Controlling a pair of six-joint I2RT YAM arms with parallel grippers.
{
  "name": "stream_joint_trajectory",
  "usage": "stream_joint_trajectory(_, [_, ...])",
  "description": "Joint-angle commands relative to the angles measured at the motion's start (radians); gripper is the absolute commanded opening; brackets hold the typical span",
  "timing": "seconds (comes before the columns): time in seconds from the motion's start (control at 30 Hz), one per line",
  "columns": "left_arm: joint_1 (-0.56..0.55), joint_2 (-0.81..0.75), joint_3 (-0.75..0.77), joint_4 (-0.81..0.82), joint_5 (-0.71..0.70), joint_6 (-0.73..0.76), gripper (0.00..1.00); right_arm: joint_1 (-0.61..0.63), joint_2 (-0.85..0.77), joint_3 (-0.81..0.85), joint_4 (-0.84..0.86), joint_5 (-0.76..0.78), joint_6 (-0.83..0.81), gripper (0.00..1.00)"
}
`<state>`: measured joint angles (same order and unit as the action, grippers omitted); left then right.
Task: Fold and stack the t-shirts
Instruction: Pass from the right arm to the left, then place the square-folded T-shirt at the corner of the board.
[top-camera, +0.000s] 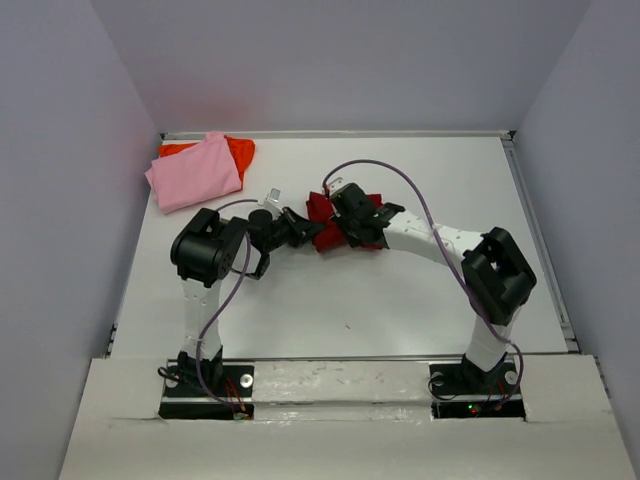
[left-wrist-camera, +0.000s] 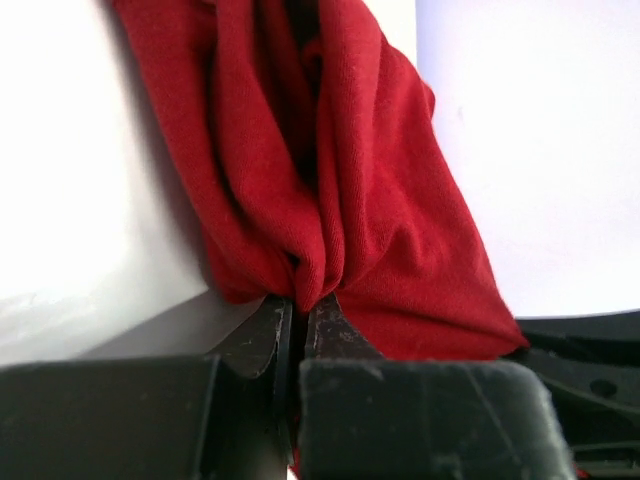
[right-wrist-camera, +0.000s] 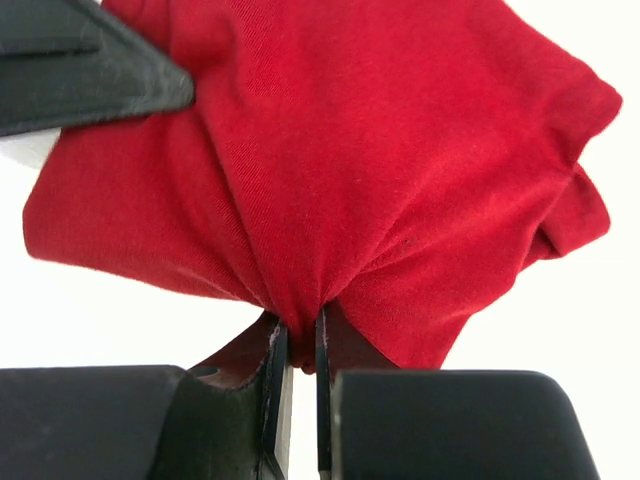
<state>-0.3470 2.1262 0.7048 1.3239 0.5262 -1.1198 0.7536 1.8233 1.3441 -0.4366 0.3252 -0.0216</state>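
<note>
A dark crimson t-shirt (top-camera: 325, 222) is bunched up mid-table between both arms. My left gripper (top-camera: 300, 226) pinches a fold of the crimson t-shirt (left-wrist-camera: 330, 170) from its left side, jaws shut on the cloth (left-wrist-camera: 300, 305). From the right, my right gripper (top-camera: 345, 228) is shut on another gathered fold of the crimson t-shirt (right-wrist-camera: 380, 160), the cloth squeezed between the pads (right-wrist-camera: 298, 345). A light pink t-shirt (top-camera: 195, 172) lies folded at the far left corner on top of a bright orange-red t-shirt (top-camera: 240, 150).
The white table (top-camera: 400, 300) has raised rims at the back and right side (top-camera: 540, 240). Grey walls surround it. Purple cables (top-camera: 420, 200) loop over both arms. The left arm's finger shows at the right wrist view's upper left (right-wrist-camera: 90, 70).
</note>
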Motion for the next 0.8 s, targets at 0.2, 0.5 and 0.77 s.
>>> stream_joint_trajectory(0.2, [0.054,-0.189,0.275,-0.608,0.006,0.386,0.0,0.006,-0.232,-0.23,0.124,-0.147,0.201,0.61])
stream_joint_trajectory(0.5, [0.146,-0.072,0.717,-1.043,0.038,0.569,0.0,0.058,-0.311,-0.41,0.265,-0.233,0.295,0.64])
stream_joint_trajectory(0.77, [0.218,0.079,1.09,-1.412,-0.031,0.771,0.0,0.085,-0.312,-0.494,0.337,-0.259,0.313,0.64])
